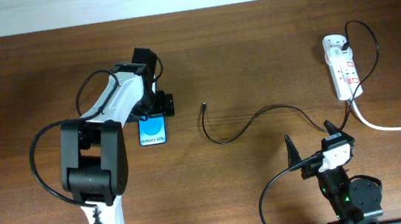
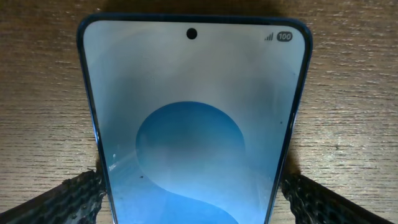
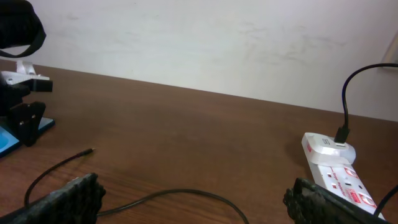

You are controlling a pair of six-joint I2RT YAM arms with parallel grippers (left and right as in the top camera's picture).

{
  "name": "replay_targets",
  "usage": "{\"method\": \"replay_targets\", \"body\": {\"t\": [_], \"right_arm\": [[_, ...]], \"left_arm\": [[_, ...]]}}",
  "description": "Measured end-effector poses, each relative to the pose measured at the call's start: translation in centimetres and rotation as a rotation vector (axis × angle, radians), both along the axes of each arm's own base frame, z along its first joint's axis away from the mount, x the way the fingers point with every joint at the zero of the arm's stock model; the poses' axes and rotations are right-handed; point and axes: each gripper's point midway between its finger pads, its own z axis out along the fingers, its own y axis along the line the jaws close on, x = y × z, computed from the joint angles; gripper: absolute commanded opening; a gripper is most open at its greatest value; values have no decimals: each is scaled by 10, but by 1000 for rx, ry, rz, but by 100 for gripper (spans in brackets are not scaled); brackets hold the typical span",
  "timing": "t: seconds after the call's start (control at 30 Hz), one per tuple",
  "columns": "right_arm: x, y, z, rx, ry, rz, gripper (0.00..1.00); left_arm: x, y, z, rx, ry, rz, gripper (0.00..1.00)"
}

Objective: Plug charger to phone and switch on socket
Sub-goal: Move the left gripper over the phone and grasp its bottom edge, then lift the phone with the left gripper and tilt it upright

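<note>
Left tool fingers point(image 2: 62, 200) around blue-screened phone point(image 2: 193, 124)

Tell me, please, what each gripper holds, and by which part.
The left gripper is open around the phone's two long edges and holds nothing yet. The right gripper is open and holds nothing.

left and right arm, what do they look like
The left arm has white shells, black joints, a black cable. The right arm is mostly black with a white wrist block, green light. The left hand and right hand have textured black pads.
</note>
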Motion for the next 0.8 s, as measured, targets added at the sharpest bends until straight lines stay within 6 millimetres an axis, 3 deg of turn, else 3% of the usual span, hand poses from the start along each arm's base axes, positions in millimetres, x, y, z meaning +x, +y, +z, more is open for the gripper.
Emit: {"method": "replay_targets", "body": {"t": [0.27, 0.63, 0.8], "right_arm": [[0, 0, 0, 1, 0, 0, 98], [0, 0, 0, 0, 0, 0, 98], [0, 0, 0, 0, 0, 0, 98]], "left_arm": [[9, -1, 1, -8, -34, 2, 100], [-2, -3, 0, -35, 15, 14, 87], [-2, -3, 0, -38, 15, 61, 87]]}}
